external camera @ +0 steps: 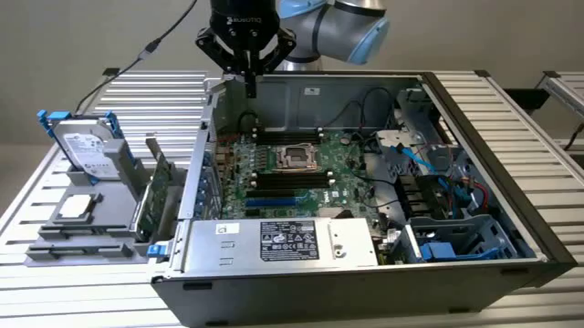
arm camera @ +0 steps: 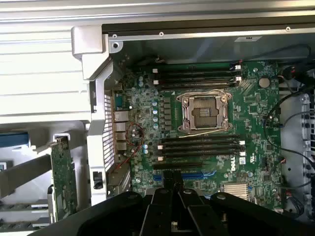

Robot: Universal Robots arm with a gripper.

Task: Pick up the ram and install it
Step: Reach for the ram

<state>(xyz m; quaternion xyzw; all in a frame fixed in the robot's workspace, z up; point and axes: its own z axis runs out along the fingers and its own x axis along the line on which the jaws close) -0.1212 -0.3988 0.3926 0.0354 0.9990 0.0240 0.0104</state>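
Jaws are seen pressed together on the gripper (external camera: 250, 90), which is held above the open computer case (external camera: 319, 301), over the edge nearest the grey rack (external camera: 82, 249). Outside the case, just beside that wall, an expansion card (external camera: 155, 195) appears to be stood on edge in the rack, untouched and well apart from the gripper.

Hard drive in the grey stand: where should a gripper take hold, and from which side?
Pinch the hard drive across its flat faces near the top edge, coming from above. It stands upright in the stand, its top free, with blue rails along both side edges.
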